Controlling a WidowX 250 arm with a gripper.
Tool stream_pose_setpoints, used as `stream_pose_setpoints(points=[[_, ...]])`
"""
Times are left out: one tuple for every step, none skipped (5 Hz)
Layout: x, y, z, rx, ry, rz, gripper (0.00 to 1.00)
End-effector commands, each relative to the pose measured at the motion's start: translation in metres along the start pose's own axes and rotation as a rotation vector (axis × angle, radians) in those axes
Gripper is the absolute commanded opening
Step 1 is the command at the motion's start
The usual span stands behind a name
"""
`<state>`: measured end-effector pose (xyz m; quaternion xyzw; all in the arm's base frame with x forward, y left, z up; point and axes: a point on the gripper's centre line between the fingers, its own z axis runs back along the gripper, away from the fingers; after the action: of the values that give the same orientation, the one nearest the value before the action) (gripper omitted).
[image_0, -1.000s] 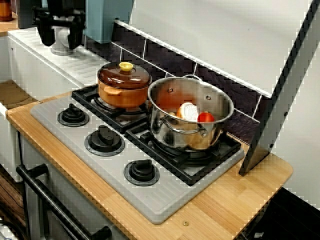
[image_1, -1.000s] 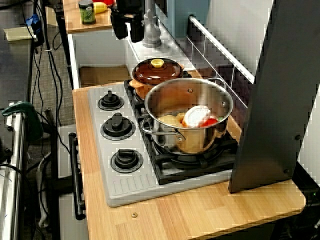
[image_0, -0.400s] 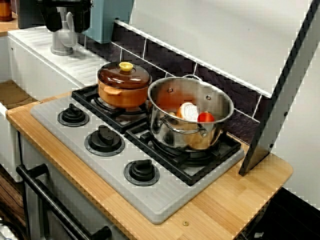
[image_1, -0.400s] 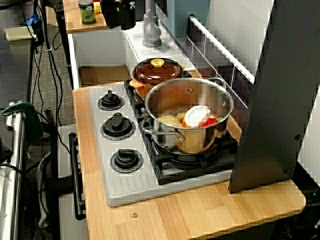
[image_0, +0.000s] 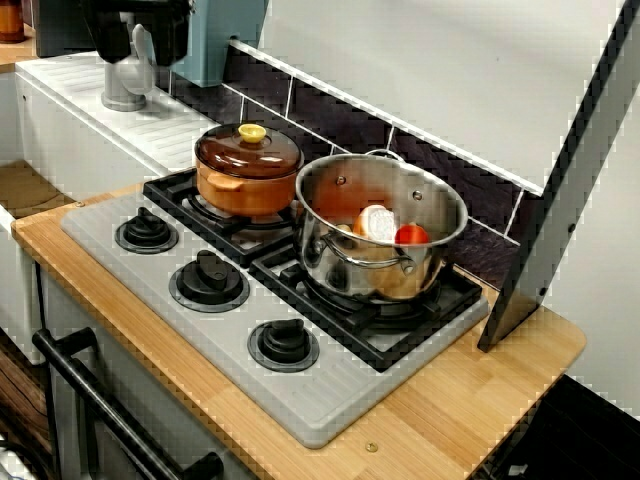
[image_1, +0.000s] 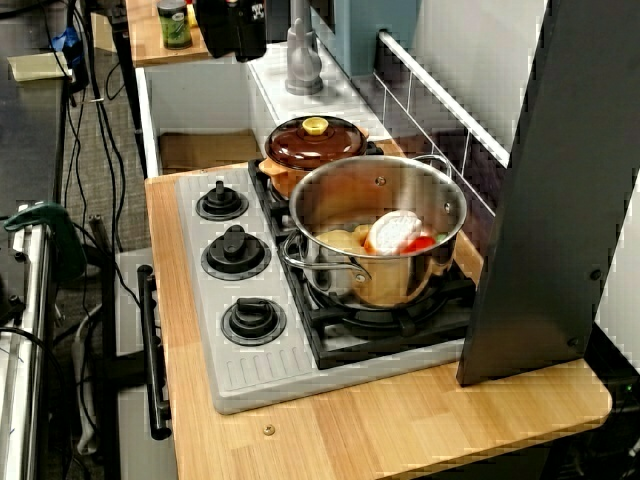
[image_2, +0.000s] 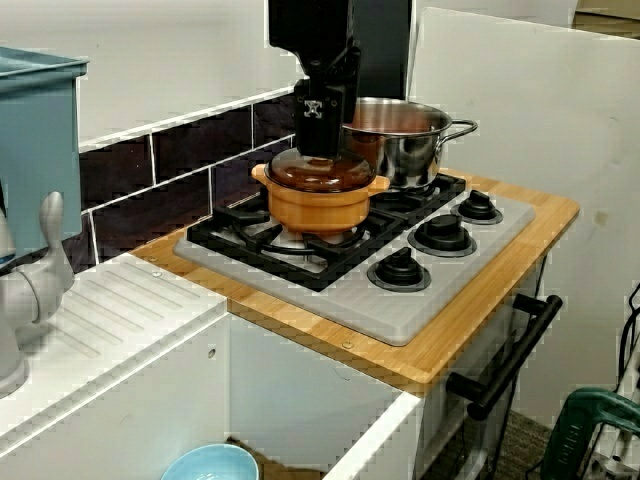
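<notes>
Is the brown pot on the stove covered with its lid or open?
Covered: the lid with a yellow knob sits level on the brown pot, with no gap showing at the rim.

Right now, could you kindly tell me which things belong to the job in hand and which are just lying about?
In hand: the open fingers, near the tap.

Lying about: brown lidded pot, steel pot, stove knobs, green can, blue bowl.

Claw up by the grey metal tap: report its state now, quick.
Black claw: open, jaws apart, holding nothing.
</notes>
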<state>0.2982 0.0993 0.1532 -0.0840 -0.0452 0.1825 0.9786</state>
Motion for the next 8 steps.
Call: stream_pose_setpoints(points=[[-0.017,-0.023,0.018,0.032,-0.068,-0.049,1.0],[-0.022,-0.034,0.014,0.054,-0.067,-0.073,1.0],[-0.022,-0.043,0.012,0.085,-0.045,-0.085,1.0],[-0.018,-0.044,0.01,0.097,-0.031,-0.083,1.0],[-0.013,-0.048,0.011,0.108,-0.019,-0.082,1.0],[-0.013,-0.052,0.01,0.112,-0.013,-0.088,1.0],[-0.013,-0.057,0.005,0.123,0.013,-0.105,1.0],[-0.01,-0.06,-0.002,0.141,0.037,-0.115,1.0]])
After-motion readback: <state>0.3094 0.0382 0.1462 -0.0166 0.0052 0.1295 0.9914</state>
